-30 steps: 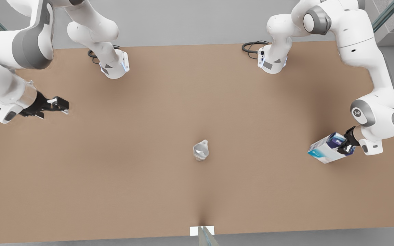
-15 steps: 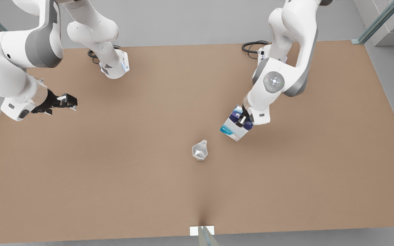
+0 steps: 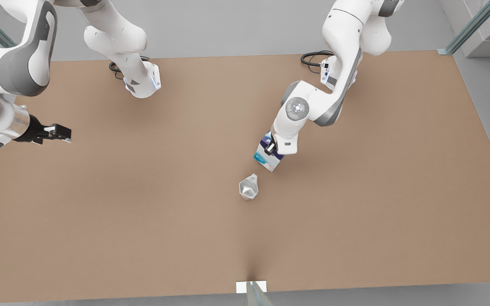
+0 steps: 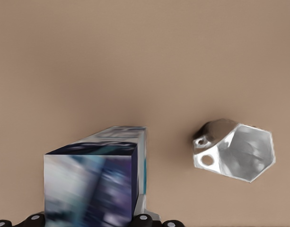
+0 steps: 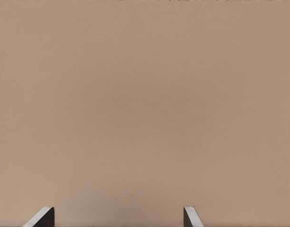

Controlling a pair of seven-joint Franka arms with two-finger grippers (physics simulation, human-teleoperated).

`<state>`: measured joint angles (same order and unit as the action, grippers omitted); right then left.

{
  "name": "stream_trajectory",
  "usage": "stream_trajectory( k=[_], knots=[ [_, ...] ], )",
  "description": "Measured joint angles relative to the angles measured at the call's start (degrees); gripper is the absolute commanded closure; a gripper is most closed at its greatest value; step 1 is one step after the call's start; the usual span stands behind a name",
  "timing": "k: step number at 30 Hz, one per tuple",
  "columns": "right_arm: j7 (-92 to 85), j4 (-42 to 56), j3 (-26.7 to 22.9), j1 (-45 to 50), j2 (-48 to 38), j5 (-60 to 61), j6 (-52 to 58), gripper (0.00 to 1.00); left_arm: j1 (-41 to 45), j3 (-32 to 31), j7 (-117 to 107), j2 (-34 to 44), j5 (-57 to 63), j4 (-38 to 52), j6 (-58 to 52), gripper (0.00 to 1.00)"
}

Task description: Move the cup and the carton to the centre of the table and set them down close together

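No writing can be read anywhere. The carton [image 4: 95, 182] carries printed panels in dark blue, white and teal, but the print is a smear with no letters or numbers to make out. The cup [image 4: 237, 150] and the table [image 3: 143, 212] bear no marks.

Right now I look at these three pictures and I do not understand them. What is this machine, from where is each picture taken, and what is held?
These are two white robot arms in a computer simulation, standing at a brown table. The big picture comes from a camera above, off the arms. The other two come from cameras on each arm's wrist.

The left claw, near the table's middle, is shut on the carton, a white, blue and teal box. Its wrist camera sees that carton and the cup beside it. The silvery cup stands on the table, apart from the carton.

The right claw waits open at the front view's left, holding nothing; two fingertips show over bare table.
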<state>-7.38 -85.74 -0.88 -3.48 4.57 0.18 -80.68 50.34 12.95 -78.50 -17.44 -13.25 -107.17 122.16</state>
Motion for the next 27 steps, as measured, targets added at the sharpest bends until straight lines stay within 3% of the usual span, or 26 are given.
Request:
stream_trajectory(
  k=[3, 4, 5, 9, 12, 18, 20, 21, 23, 26, 27],
  knots=[
    [0.1, 0.0, -0.1, 0.5, 0.0, 0.0, 0.0, 0.0, 0.0, 0.0, 0.2, -0.9, -0.2, 0.2, 0.6, 0.15],
    [0.1, 0.0, -0.1, -0.2, 0.0, 0.0, 0.0, 0.0, 0.0, 0.0, 0.2, -0.9, -0.2, 0.2, 0.5, 0.04],
    [0.1, 0.0, -0.1, -0.7, 0.0, 0.0, 0.0, 0.0, 0.0, 0.0, 0.3, -0.9, -0.3, 0.2, 0.5, 0.01],
    [0.2, 1.1, 0.1, 0.5, 0.9, -0.1, 0.1, 0.0, 0.0, 0.0, 0.2, -1.2, -0.4, 0.3, 0.5, 0.0],
    [1.6, 6.6, 0.3, 0.8, 9.1, -1.5, -2.9, 0.0, 0.0, 0.1, 0.4, -0.9, -0.4, 0.3, -0.3, 0.0],
    [1.2, 6.5, 0.3, 0.6, 9.2, -1.3, -2.9, 0.0, -0.2, 0.4, 0.5, 0.5, -0.1, 0.5, -1.3, 0.0],
    [1.3, 6.5, 0.3, 0.7, 8.8, -1.4, -3.1, 0.0, -0.7, 0.6, 0.6, 2.3, 0.6, 1.9, -5.6, 0.0],
    [1.2, 6.5, 0.3, 0.6, 8.9, -1.4, -2.9, 0.0, -1.6, 0.6, 1.4, 5.0, 1.7, 4.7, -12.8, 0.0],
    [0.8, 6.6, 0.3, 0.6, 8.9, -1.4, -2.8, 0.0, -9.3, 3.1, 27.8, 9.8, 3.8, 13.2, -28.7, 0.0],
    [0.9, 6.6, 0.3, 0.6, 8.7, -1.4, -2.7, 0.0, -26.3, 3.8, 78.5, 12.7, 7.8, 16.0, -30.9, 0.0],
    [0.8, 6.6, 0.3, 0.6, 8.8, -1.4, -2.7, 0.0, -27.7, 5.0, 79.7, 12.5, 8.6, 16.1, -30.4, 0.0]
  ],
)
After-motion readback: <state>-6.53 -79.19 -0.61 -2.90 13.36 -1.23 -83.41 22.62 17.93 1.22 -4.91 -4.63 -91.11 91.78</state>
